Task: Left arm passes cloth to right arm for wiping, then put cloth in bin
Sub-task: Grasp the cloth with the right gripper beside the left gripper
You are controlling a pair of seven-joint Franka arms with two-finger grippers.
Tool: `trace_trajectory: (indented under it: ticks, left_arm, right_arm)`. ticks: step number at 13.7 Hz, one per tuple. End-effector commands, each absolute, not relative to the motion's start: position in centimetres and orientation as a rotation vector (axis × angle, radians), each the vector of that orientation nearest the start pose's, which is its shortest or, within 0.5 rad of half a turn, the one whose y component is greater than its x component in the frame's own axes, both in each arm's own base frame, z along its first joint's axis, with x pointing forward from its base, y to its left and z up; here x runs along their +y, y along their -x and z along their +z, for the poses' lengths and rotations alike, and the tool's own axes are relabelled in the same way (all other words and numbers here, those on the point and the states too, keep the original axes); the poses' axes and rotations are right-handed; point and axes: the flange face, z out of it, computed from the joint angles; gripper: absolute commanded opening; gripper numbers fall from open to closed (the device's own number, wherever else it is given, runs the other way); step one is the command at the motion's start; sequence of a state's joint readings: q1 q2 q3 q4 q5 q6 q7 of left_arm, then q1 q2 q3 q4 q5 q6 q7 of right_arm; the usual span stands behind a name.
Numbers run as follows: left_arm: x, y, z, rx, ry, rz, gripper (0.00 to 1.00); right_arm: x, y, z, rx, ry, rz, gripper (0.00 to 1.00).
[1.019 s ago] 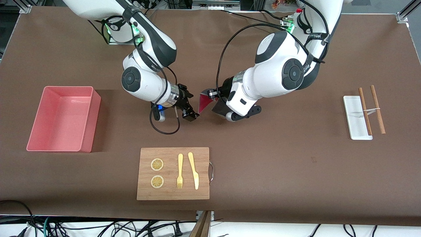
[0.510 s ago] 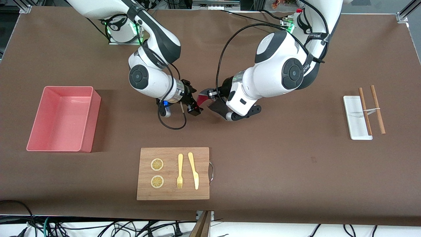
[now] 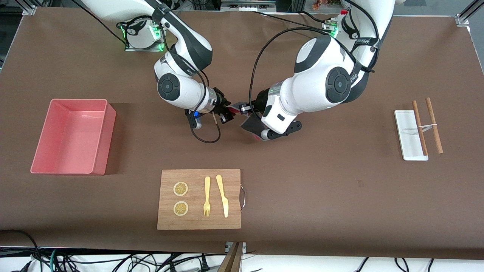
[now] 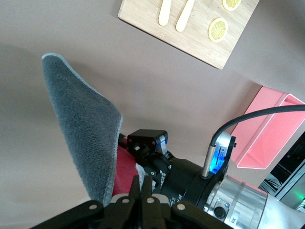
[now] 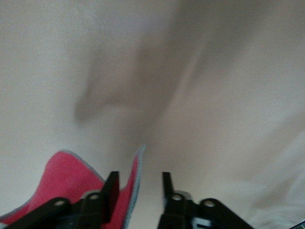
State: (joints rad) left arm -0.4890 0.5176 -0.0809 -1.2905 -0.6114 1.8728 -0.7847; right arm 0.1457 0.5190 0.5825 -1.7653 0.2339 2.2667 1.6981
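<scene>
My left gripper (image 4: 142, 183) is pinched tight on the cloth (image 4: 81, 129), the fingers meeting on its lower edge, and the cloth stands up from them with its grey face toward my wrist camera and its red-pink underside turned away. My right gripper (image 5: 138, 183) is at the same cloth with its 2 fingers (image 5: 111, 187) apart, the cloth's red-pink edge (image 5: 71, 174) lying against the inner face of 1 finger, and the gap between them not closed. In the front view both grippers meet in the air over the bare brown table (image 3: 321, 181), the left gripper (image 3: 243, 109) and right gripper (image 3: 228, 113) almost touching, with the cloth (image 3: 250, 124) between and under them.

Taking the wooden board (image 3: 199, 199) as my landmark: the grippers hang over the table farther from the front camera than the board. The bin (image 3: 72, 136) sits toward the right arm's end from the board. The white tray (image 3: 410, 135) with 2 wooden sticks (image 3: 427, 125) across it lies toward the left arm's end. On the board rest 2 lemon slices (image 3: 180, 189), a fork (image 3: 207, 196) and a knife (image 3: 222, 195).
</scene>
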Motion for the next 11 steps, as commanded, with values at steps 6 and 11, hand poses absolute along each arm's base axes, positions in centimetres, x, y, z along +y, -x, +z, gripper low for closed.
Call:
trace_trajectory:
  ticks: [6, 11]
  left_arm:
    - [-41.3, -59.2, 47.8, 0.543, -2.496, -0.473, 0.93]
    - [-40.8, -59.5, 48.1, 0.548, -2.501, -0.458, 1.0]
  right_arm:
    - [42.0, -51.4, 32.7, 1.615, 2.328, 0.654, 0.0]
    - [41.7, -51.7, 33.3, 1.583, 2.343, 0.644, 0.0]
